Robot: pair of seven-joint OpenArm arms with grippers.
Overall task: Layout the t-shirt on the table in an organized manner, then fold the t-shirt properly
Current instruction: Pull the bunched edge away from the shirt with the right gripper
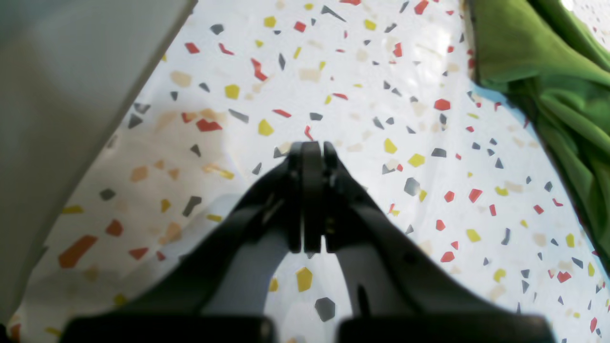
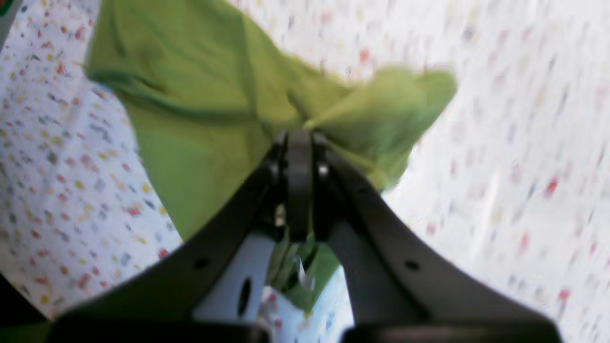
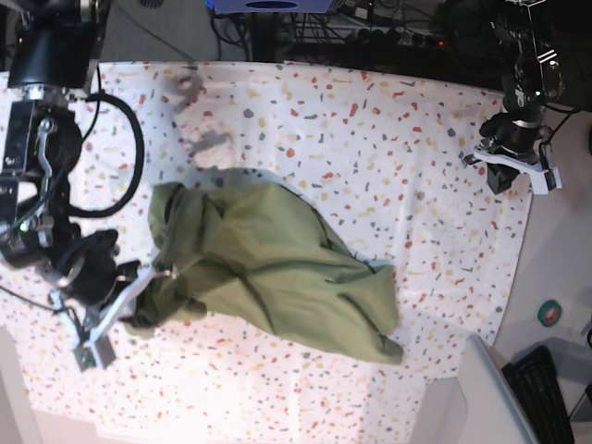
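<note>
Base view only gives the whole layout: t-shirt crumpled in a heap a bit toward 7 o'clock of the table centre, nowhere near flat, one end bunched at 9 o'clock, the other trailing to 5 o'clock. Right gripper sits at the heap's 9 o'clock edge; from here can't tell how its jaws stand. Right wrist view settles it: right gripper jaws pressed together on a fold of green fabric, cloth bunching out past the tips toward 1 o'clock and more of it showing between the finger bases at 6 o'clock; frame blurred. Left gripper is far off at the table's 2 o'clock edge, well apart from the shirt. Left wrist view shows left gripper jaws together with nothing between them, over bare speckled cloth, shirt edge only at 2 o'clock of that frame, plus a plain grey-white surface at 10 o'clock. Surface: white cloth with red, yellow, grey flecks, lightly wrinkled. Room, base view only: cables and dark gear along 12 o'clock, black keyboard at 5 o'clock, a small round green object off the table at 4 o'clock.
</note>
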